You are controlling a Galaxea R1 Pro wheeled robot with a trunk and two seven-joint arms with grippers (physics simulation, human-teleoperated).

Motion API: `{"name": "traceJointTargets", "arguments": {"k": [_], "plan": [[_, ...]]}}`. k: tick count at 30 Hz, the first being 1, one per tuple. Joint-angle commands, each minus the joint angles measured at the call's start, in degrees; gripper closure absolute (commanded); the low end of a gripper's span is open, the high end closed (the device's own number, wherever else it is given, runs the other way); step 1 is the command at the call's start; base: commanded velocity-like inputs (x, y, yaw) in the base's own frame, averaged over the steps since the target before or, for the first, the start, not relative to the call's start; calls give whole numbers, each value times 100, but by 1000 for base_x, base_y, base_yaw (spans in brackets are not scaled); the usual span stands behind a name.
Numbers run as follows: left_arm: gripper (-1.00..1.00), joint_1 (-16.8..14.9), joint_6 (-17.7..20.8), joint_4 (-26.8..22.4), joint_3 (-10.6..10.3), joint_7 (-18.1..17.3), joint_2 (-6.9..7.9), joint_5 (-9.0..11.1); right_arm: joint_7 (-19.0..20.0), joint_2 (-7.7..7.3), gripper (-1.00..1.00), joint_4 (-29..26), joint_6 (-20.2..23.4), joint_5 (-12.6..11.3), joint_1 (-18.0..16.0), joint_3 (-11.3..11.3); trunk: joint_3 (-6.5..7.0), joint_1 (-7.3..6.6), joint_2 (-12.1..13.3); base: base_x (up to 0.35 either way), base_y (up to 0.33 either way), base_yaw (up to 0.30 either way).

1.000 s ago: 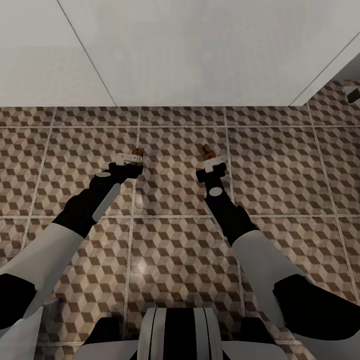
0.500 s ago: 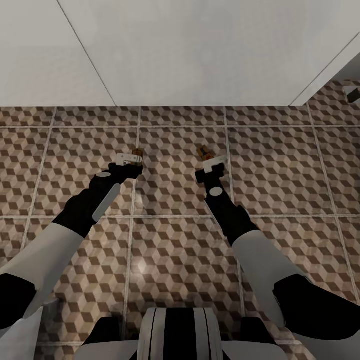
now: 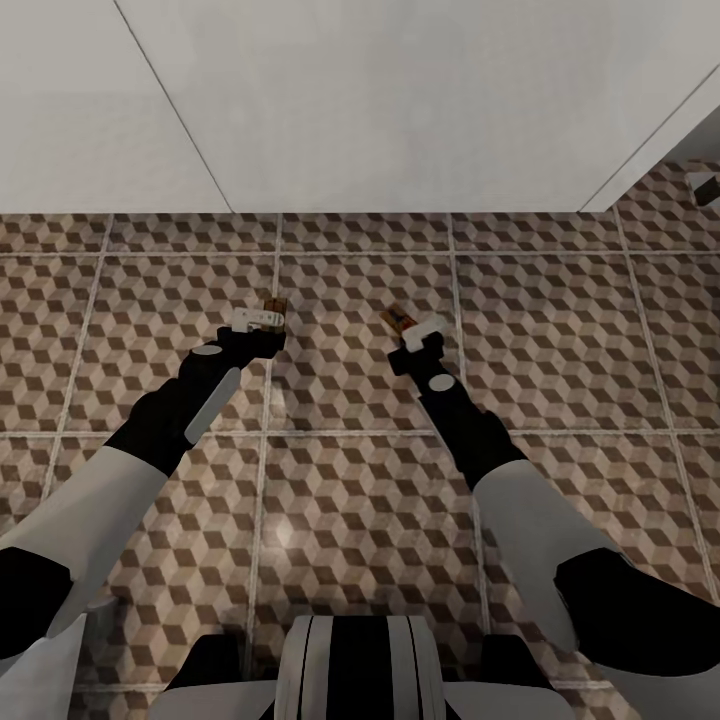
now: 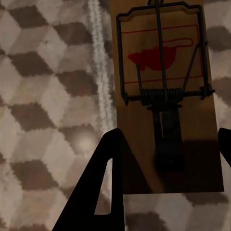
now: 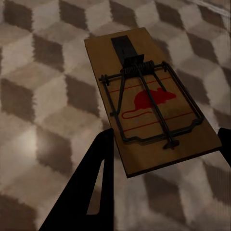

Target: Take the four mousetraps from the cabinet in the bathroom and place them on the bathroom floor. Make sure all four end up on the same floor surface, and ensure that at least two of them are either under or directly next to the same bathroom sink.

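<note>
Each end effector, left and right, grips a mousetrap above the bathroom floor.

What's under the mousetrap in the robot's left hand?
Beneath the mousetrap held in the left gripper is the cube-patterned bathroom floor, with a pale grout line beside its edge. The board covers the tiles directly below it, so whether it touches the floor can't be told.

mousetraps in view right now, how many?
2. One mousetrap sits between the left gripper fingers; the other trap is in the right gripper, both over the floor. The other two may be out of frame.
</note>
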Motion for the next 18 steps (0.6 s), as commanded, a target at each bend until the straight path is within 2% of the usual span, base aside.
{"name": "traceJointTargets", "arguments": {"k": [1, 13, 18], "plan": [[100, -4, 16, -8, -25, 61, 7, 55, -26, -18, 100, -7, 46, 44, -2, 19, -3, -1, -1, 0, 0, 0], [100, 0, 16, -11, -25, 61, 8, 55, 44, -104, 100, -54, 59, 50, -5, -2, -3, -1, -1, 0, 0, 0], [100, 8, 16, -24, -25, 61, 7, 55, 67, -138, 100, -74, 302, 51, -23, -7, -3, -1, -1, 0, 0, 0]]}}
